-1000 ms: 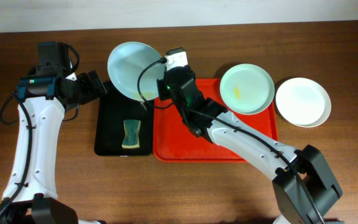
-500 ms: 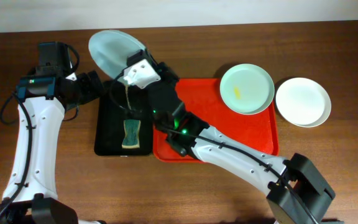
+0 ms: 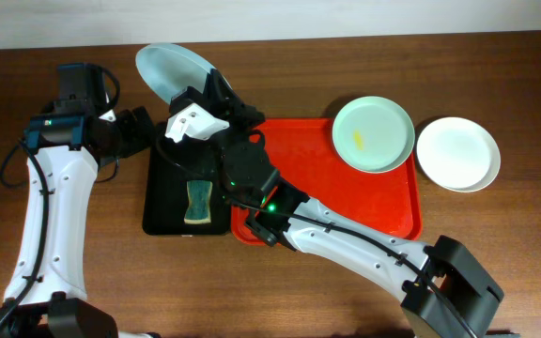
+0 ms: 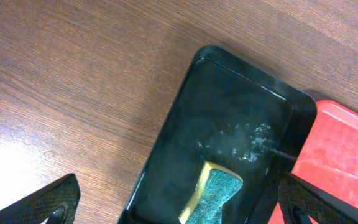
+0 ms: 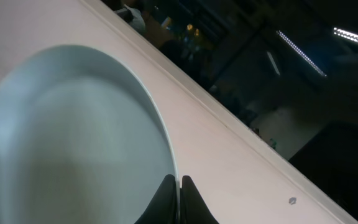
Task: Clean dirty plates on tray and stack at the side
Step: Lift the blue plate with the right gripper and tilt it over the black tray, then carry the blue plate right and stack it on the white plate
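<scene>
Plate [image 5: 73, 137] rim in right gripper [image 5: 178, 185], wrist view

This looks like a robotics lab set up as a mock dishwashing station. Two white arms [image 3: 50, 207] with exposed cables [image 3: 9, 164] stand at the near edge of a wood-grain counter [image 3: 205, 291], which backs onto a plain white wall [image 3: 364, 17]. Props are laid out: a sponge [image 3: 198, 202] in a black tray [image 3: 165, 211] and a smeared plate [image 3: 373, 134] on a red tray [image 3: 346, 202]. The right wrist view catches a dim room with ceiling strip lights [image 5: 306, 45].
</scene>
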Robot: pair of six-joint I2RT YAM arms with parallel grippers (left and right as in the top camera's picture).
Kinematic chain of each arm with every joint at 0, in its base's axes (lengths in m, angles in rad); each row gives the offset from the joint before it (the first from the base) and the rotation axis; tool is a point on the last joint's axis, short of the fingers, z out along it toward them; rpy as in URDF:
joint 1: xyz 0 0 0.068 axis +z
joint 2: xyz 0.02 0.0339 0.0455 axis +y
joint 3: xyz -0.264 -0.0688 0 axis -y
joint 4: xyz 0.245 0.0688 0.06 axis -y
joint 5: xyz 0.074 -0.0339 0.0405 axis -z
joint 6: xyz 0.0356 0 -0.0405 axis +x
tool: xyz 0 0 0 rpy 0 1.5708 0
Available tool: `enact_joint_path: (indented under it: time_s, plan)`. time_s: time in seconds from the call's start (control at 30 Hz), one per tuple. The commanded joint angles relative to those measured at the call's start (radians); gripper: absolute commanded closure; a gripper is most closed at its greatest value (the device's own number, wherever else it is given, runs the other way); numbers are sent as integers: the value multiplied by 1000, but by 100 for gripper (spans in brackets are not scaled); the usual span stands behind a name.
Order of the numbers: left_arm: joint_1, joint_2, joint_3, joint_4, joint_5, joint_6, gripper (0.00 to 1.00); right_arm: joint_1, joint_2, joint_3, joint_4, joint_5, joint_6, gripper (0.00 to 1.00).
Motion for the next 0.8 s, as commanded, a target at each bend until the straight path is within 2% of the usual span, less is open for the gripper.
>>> enact_joint_path:
  time_s: [0.0, 0.3, 0.5, 0.6, 0.7, 0.77]
  plan:
    - [5, -2, 9, -1, -4, -10, 1, 7, -4, 18, 11, 21, -13, 96]
    - [5, -2, 9, -1, -4, -10, 1, 6, -4, 17, 10, 21, -12, 96]
    - [5, -2, 9, -1, -4, -10, 1, 6, -4, 17, -35, 137, 100, 96]
    - [5, -2, 9, -1, -4, -10, 1, 2, -4, 17, -248, 177, 316, 96]
    - [5, -2, 9, -1, -4, -10, 1, -8, -4, 17, -589, 166, 766, 96]
    - [5, -2, 9, -1, -4, -10, 1, -35, -4, 17, -756, 115, 1040, 96]
